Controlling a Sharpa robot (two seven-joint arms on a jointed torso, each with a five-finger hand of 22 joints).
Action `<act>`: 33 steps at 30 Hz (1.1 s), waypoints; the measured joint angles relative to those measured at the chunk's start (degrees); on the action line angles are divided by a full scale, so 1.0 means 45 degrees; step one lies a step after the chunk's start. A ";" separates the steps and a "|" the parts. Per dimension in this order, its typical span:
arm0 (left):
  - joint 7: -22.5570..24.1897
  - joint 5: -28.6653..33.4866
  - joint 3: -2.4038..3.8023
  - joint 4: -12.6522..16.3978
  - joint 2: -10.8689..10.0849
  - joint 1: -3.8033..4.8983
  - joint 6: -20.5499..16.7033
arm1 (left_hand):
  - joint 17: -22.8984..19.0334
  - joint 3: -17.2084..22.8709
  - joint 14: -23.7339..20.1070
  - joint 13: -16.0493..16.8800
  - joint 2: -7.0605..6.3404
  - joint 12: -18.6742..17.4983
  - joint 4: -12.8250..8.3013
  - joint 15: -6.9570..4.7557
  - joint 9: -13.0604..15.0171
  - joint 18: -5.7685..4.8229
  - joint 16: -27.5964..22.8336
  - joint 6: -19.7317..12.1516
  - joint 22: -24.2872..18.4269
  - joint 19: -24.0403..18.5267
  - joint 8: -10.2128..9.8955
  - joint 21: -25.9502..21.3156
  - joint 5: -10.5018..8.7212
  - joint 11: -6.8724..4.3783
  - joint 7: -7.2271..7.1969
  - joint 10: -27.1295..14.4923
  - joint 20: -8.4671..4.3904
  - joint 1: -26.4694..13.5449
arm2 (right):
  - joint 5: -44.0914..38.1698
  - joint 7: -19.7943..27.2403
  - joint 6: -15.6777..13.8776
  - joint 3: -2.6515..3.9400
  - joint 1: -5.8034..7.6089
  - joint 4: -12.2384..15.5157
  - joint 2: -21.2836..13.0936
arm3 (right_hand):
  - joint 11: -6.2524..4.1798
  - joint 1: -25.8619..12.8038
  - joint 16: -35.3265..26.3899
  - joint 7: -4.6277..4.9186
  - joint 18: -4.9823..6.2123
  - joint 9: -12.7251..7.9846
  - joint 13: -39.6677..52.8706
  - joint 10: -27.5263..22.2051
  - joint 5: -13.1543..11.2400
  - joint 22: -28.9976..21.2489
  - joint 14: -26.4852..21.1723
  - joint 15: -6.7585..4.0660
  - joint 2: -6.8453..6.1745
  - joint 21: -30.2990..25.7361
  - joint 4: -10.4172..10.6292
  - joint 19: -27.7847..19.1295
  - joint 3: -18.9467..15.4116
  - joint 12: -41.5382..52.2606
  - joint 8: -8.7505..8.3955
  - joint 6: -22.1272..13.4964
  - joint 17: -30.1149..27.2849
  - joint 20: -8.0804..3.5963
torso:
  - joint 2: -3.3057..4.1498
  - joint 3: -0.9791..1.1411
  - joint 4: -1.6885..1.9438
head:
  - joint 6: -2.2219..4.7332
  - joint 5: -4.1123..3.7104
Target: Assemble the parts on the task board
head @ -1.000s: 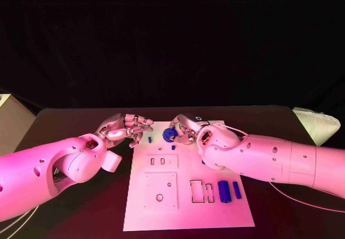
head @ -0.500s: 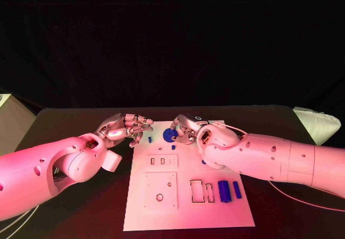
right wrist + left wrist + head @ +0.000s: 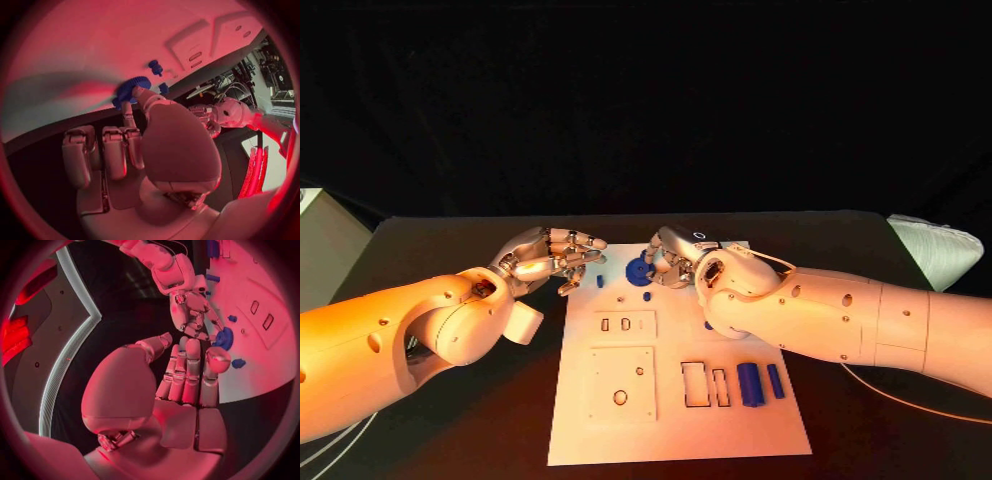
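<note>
Right hand (image 3: 678,262) pinches the round blue toothed plastic gear (image 3: 640,270) at the white task board's (image 3: 675,420) far end — left hand (image 3: 554,256) curled empty just beside.

Left hand (image 3: 548,256) curled, holding nothing; right hand (image 3: 678,256) with fingertips pinching, both arms reaching forward.

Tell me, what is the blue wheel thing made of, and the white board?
The blue gear looks like matte plastic, probably printed: solid colour, dull, no shine. The task board looks like a thin white plastic plate, smooth and flat with neat cut-out slots; I can't be certain.
</note>
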 measured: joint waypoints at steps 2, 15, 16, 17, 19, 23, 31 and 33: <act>-0.0002 0.0000 0.0000 -0.0002 -0.0001 0.0000 0.0001 | -0.0001 0.0000 0.0000 0.0000 0.0000 0.0000 0.0000 0.0000 0.0006 0.0001 0.0000 0.0000 -0.0001 0.0000 0.0000 0.0000 0.0000 0.0000 0.0000 0.0000 0.0000 0.0000 | -0.0020 -0.0032 -0.0034 -0.0006 -0.0005 -0.0004 -0.0004 | -0.0002 -0.0253 0.0000 -0.0112 -0.0001 0.0124 0.0000 -0.0001 -0.0194 0.0000 0.0018 -0.0019 -0.0049 0.0000 0.0078 -0.0025 -0.0078 0.0000 0.0156 -0.0028 0.0000 -0.0025 | -0.0001 -0.0004 -0.0004 | 0.0001 0.0007; -0.0023 0.0000 -0.0003 -0.0074 -0.0032 0.0000 0.0005 | -0.0002 0.0000 0.0000 -0.0002 0.0000 -0.0001 0.0000 0.0000 0.0006 0.0000 0.0000 0.0000 -0.0002 0.0000 0.0000 0.0000 0.0000 0.0000 0.0000 0.0000 0.0000 0.0000 | -0.0113 -0.0082 -0.0311 -0.0018 -0.0024 0.0908 -0.1034 | 0.0109 -0.1072 0.0000 0.0140 -0.0001 0.0097 0.0010 -0.0008 -0.1381 -0.0002 -0.0018 0.0050 -0.0246 0.0000 0.1549 0.0000 -0.2620 -0.0234 0.0559 -0.1612 -0.0002 -0.0077 | -0.0018 0.0005 -0.0040 | 0.0071 0.0005; -0.0024 0.0000 -0.0003 -0.0086 -0.0032 0.0000 0.0005 | -0.0003 0.0000 0.0000 -0.0002 0.0000 -0.0001 0.0000 0.0000 0.0006 0.0000 0.0000 0.0000 -0.0002 0.0000 0.0000 0.0000 0.0000 -0.0001 0.0000 0.0000 0.0000 0.0000 | -0.0107 -0.0077 -0.0334 -0.0018 -0.0019 0.1066 -0.1193 | 0.0144 -0.1010 0.0000 0.0194 -0.0001 0.0051 0.0010 -0.0043 -0.1381 -0.0002 -0.0004 0.0105 -0.0184 0.0000 0.1572 -0.0001 -0.2796 -0.0234 0.0482 -0.1770 -0.0002 0.0016 | -0.0023 0.0009 -0.0046 | 0.0079 0.0005; -0.0025 0.0000 -0.0003 -0.0095 -0.0033 0.0000 0.0005 | -0.0003 0.0000 0.0000 -0.0002 0.0000 -0.0001 0.0000 0.0000 0.0006 0.0000 0.0000 0.0000 -0.0002 0.0000 0.0000 0.0000 0.0000 -0.0001 0.0000 0.0000 0.0000 0.0000 | -0.0100 -0.0069 -0.0354 -0.0015 -0.0013 0.1213 -0.1331 | 0.0144 -0.0980 0.0000 0.0240 0.0000 0.0028 0.0010 -0.0043 -0.1380 -0.0002 -0.0003 0.0105 -0.0154 0.0000 0.1573 -0.0003 -0.2878 -0.0234 0.0473 -0.1827 -0.0003 0.0017 | -0.0027 0.0007 -0.0052 | 0.0093 0.0006; -0.0026 0.0000 -0.0003 -0.0125 -0.0033 -0.0001 0.0005 | -0.0003 0.0000 0.0000 -0.0003 0.0000 -0.0001 0.0000 0.0000 0.0006 -0.0001 0.0000 0.0000 -0.0002 0.0000 0.0000 0.0000 0.0000 -0.0001 0.0000 0.0001 0.0000 0.0000 | -0.0072 -0.0028 -0.0412 -0.0003 0.0014 0.1594 -0.1711 | 0.0188 -0.0817 0.0000 0.0281 0.0000 0.0001 0.0010 0.0000 -0.1380 -0.0003 -0.0003 0.0105 0.0009 0.0000 0.1565 -0.0003 -0.2938 -0.0234 0.0473 -0.1867 -0.0003 0.0017 | -0.0037 0.0021 -0.0066 | 0.0121 0.0006; -0.0028 0.0000 -0.0003 -0.0171 -0.0032 -0.0002 0.0006 | -0.0003 0.0000 0.0000 -0.0003 0.0000 -0.0001 0.0000 0.0000 0.0005 0.0000 0.0000 0.0000 -0.0003 0.0000 0.0000 0.0000 0.0000 -0.0001 0.0000 0.0001 0.0000 0.0000 | 0.0153 0.0246 -0.0516 0.0014 0.0182 0.2229 -0.2560 | 0.0238 -0.0255 0.0000 0.0336 0.0001 -0.0087 0.0009 -0.0041 -0.1151 -0.0003 -0.0001 0.0198 0.0316 0.0000 0.1515 -0.0002 -0.2888 -0.0271 0.0405 -0.1991 -0.0003 0.0102 | -0.0070 0.0055 -0.0107 | 0.0167 0.0006; -0.0024 0.0000 -0.0013 -0.0213 -0.0032 -0.0007 0.0012 | -0.0004 0.0000 0.0000 0.0013 0.0000 -0.0007 0.0000 0.0000 0.0004 0.0000 0.0000 0.0000 -0.0003 -0.0031 0.0000 0.0000 0.0000 -0.0001 0.0000 0.0001 0.0031 0.0000 | 0.1784 0.2126 -0.0373 0.0038 0.0789 0.3127 -0.4715 | 0.0348 0.0731 -0.0077 0.0489 0.0000 -0.0300 0.0008 -0.0023 -0.0561 0.0007 -0.0028 0.0262 0.0388 0.0000 0.1176 -0.0002 -0.2405 -0.0350 0.0142 -0.2211 -0.0004 0.0192 | -0.0160 0.0103 -0.0223 | 0.0239 -0.0028; -0.0016 0.0003 -0.0018 -0.0224 -0.0028 -0.0011 0.0015 | -0.0004 0.0000 0.0000 0.0013 0.0000 -0.0007 0.0000 0.0000 0.0004 0.0000 0.0000 0.0000 -0.0003 -0.0045 0.0000 0.0000 0.0000 -0.0001 0.0000 0.0001 0.0045 0.0000 | 0.2295 0.2721 -0.0228 0.0040 0.0885 0.3115 -0.5205 | 0.0435 0.0771 -0.0077 0.0548 0.0000 -0.0346 0.0007 -0.0023 -0.0508 0.0007 0.0017 0.0307 0.0348 0.0000 0.1176 -0.0001 -0.2405 -0.0351 0.0046 -0.2270 -0.0005 0.0192 | -0.0181 0.0111 -0.0249 | 0.0242 -0.0029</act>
